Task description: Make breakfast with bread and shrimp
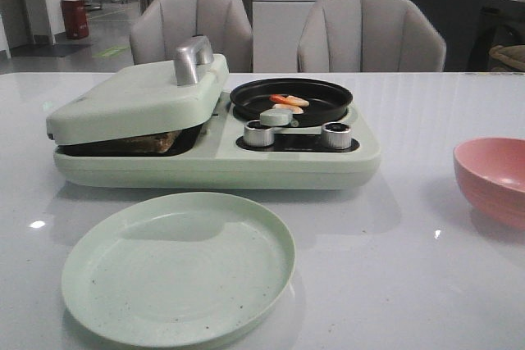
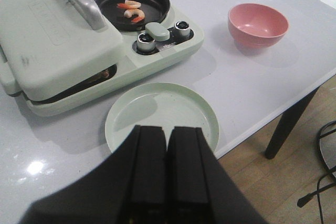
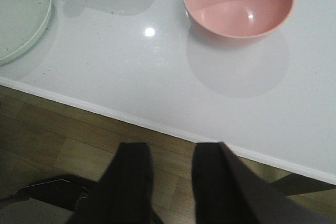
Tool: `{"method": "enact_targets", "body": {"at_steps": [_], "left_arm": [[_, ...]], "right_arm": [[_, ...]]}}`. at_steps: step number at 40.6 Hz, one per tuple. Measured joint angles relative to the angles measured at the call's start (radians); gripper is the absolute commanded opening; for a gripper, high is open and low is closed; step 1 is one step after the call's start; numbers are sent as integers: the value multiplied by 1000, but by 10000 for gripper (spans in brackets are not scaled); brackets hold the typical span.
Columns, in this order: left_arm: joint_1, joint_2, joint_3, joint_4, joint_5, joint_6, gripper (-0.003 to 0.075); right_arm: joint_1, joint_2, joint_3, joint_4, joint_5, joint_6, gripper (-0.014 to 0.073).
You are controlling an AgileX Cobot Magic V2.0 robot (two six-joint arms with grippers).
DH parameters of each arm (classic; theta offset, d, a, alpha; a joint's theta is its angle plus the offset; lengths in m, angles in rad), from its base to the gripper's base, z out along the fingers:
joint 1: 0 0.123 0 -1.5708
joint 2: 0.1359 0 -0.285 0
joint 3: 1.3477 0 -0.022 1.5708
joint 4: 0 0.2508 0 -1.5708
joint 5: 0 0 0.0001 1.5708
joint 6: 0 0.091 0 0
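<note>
The bread (image 1: 154,142) shows only as a brown edge under the nearly shut pale green lid (image 1: 135,97) of the breakfast maker (image 1: 246,160), while the shrimp (image 1: 289,102) lie in its round black pan (image 1: 291,100), behind the two silver knobs (image 1: 261,134). In front sits a pale green plate (image 1: 179,265), a pink bowl (image 1: 495,178) off to the right on the white table (image 1: 426,268). The left gripper (image 2: 168,145) hangs over the plate's near rim, fingers pressed together, and the right gripper (image 3: 170,174) hovers past the table edge above the wooden floor (image 3: 63,140), fingers spread and holding nothing.

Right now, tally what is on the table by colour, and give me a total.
Pale green: 2, the cooker and the plate
Pink: 1, the bowl
Orange and white: 2, the shrimp in the black pan
Brown: 1, bread showing under the cooker lid
Total: 6
</note>
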Motion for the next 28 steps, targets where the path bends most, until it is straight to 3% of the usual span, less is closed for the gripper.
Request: {"method": "enact_targets", "body": {"at_steps": [3, 9, 15, 19, 28], "left_arm": [[0, 0, 0, 0, 0, 0, 102], [0, 0, 0, 25, 0, -19, 102], [16, 0, 0, 222, 7, -240, 102], [24, 0, 0, 309, 20, -298, 102], [26, 0, 0, 316, 35, -323, 102]], "right_arm": [[0, 0, 0, 0, 0, 0, 29], [0, 0, 0, 0, 0, 0, 41], [0, 0, 0, 0, 0, 0, 41], [0, 0, 0, 0, 0, 0, 41], [0, 0, 0, 0, 0, 0, 41]]}}
